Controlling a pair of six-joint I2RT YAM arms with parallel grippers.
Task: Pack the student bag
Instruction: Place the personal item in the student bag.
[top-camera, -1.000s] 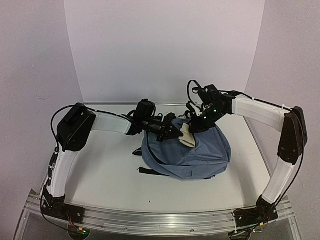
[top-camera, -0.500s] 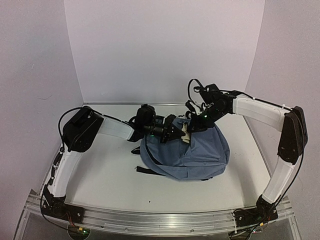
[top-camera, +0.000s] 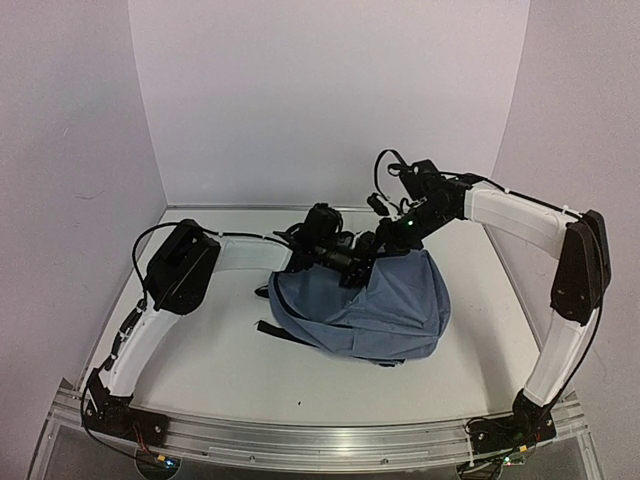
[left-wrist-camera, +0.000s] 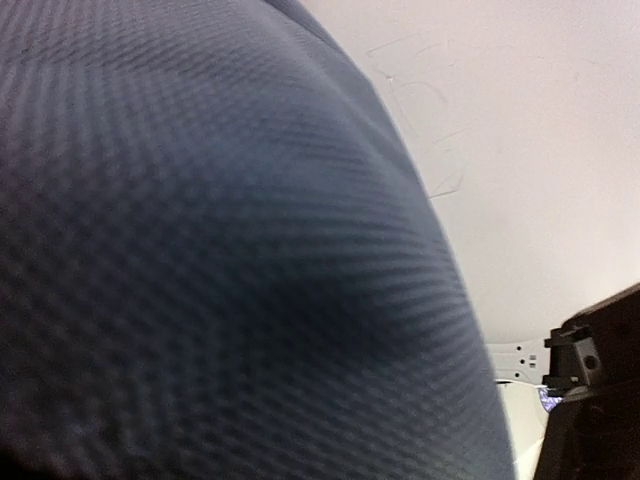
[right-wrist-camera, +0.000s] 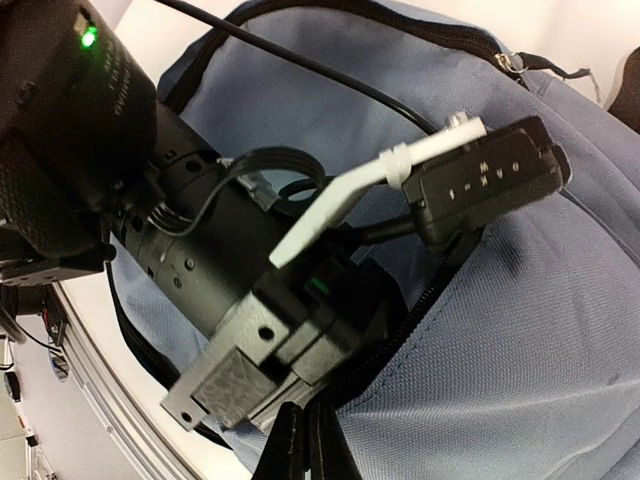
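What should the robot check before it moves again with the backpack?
1. Student bag lies on the table: ok.
2. Zipper opening is open wide enough: ok, the left gripper reaches inside.
3. Right gripper is shut on the opening's edge: ok, it seems pinched there.
4. Left gripper holds something inside: cannot tell, its fingers are hidden by fabric.
5. Black strap lies away from both arms: ok.
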